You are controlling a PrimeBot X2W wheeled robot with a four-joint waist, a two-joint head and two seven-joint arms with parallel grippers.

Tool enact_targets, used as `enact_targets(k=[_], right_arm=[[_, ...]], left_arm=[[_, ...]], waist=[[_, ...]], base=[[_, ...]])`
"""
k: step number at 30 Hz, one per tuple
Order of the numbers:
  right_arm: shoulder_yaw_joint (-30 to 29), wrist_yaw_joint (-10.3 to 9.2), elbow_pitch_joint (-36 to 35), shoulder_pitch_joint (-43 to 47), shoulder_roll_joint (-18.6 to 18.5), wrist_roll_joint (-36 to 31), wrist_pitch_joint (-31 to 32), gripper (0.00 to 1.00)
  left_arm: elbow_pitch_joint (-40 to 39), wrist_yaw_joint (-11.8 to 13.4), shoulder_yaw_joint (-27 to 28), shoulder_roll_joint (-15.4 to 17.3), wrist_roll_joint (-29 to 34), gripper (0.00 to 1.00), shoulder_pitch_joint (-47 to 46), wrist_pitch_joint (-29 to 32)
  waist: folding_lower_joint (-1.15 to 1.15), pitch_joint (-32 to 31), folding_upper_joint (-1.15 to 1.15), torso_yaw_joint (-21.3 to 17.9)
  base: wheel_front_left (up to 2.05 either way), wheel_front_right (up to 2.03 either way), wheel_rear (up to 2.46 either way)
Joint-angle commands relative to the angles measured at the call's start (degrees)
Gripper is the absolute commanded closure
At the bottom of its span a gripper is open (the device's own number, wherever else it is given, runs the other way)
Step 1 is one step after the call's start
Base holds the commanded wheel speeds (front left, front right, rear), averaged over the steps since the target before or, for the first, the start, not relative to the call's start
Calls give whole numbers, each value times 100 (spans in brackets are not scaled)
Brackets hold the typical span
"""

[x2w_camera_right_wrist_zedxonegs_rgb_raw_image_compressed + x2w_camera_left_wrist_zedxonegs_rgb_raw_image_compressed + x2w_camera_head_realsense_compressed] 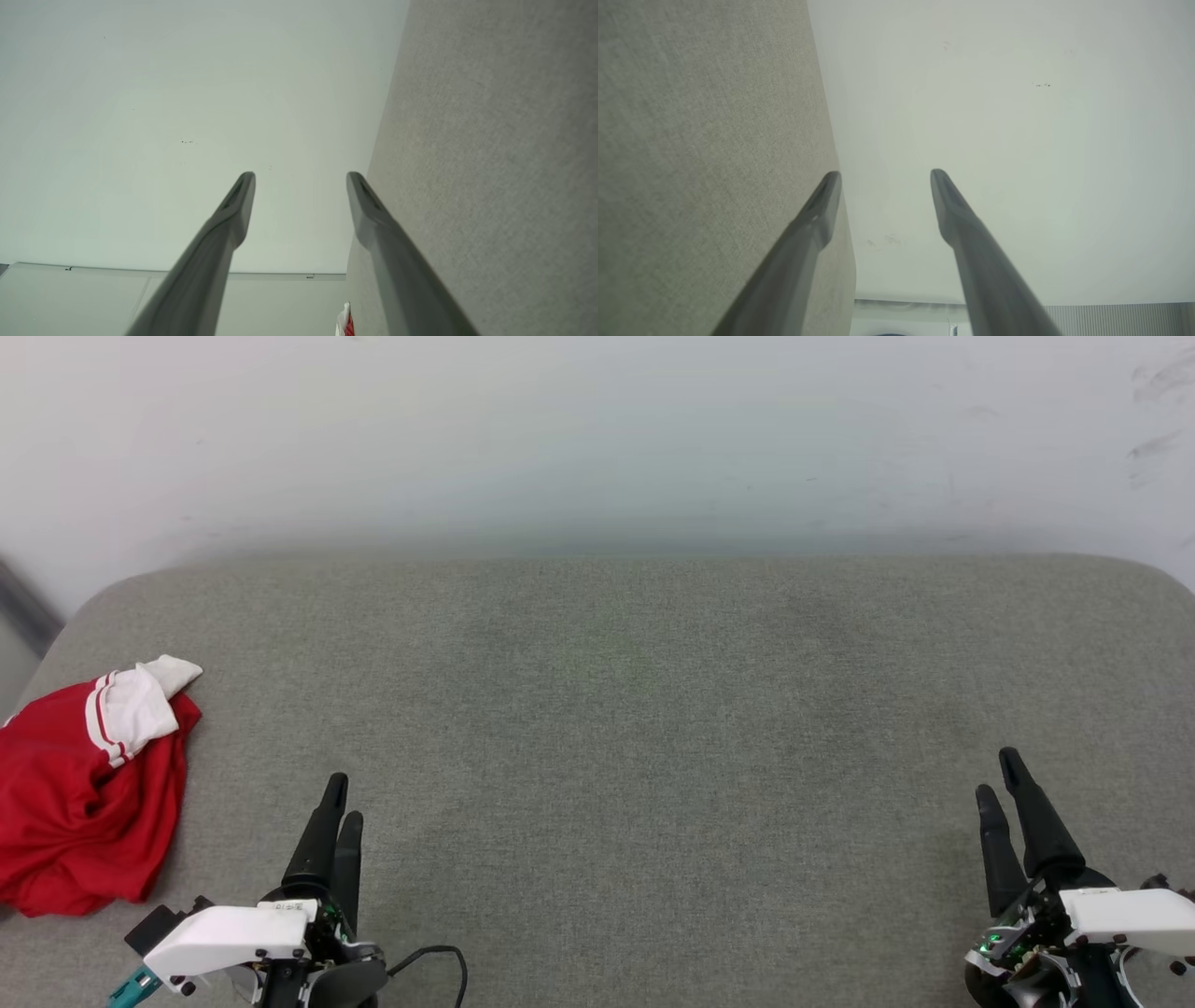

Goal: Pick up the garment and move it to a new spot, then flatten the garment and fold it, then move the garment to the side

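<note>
The garment (84, 803) lies crumpled in a heap at the far left edge of the grey fabric surface (653, 709), red with a white sleeve and striped trim on top. A sliver of the garment (345, 324) also shows at the bottom of the right wrist view. My left gripper (344, 796) rests low on the left, a short way right of the heap, apart from it. Its fingers stand open (885, 172) with nothing between them. My right gripper (997, 772) sits at the lower right, far from the garment, also open (301, 173) and empty.
A pale wall (597, 429) rises behind the surface's rounded far edge. A black cable (439, 957) loops beside my left wrist. The surface's left edge runs just past the garment heap.
</note>
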Motion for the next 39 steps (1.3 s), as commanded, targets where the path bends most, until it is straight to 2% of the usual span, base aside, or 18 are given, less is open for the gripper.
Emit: enact_targets(k=[1,9,14,27,39], right_arm=[[37,1,-159,-59,-5,-42,-60,0],[160,1,-284,4,-11,-294,-278,0],[190,1,-369,23,-39,-643,-399,0],[170,1,-635,104,-107,-2394,-667,0],[277,1,-787,201,-83,-3887,-857,0]], left_arm=[[-152,-2,-58,15,48,0,-131,-66],[-389,-2,-203,16,242,0,-112,-276],[-504,-2,-309,16,695,0,-108,-398],[-658,0,-483,18,2281,0,-77,-667],[-763,102,-661,19,3829,0,21,-903]], waist=[[0,1,0,0],[0,2,0,2],[0,3,0,11],[0,-15,0,23],[0,-44,0,17]], base=[[0,0,0],[0,0,0],[0,0,0],[0,0,0],[0,0,0]])
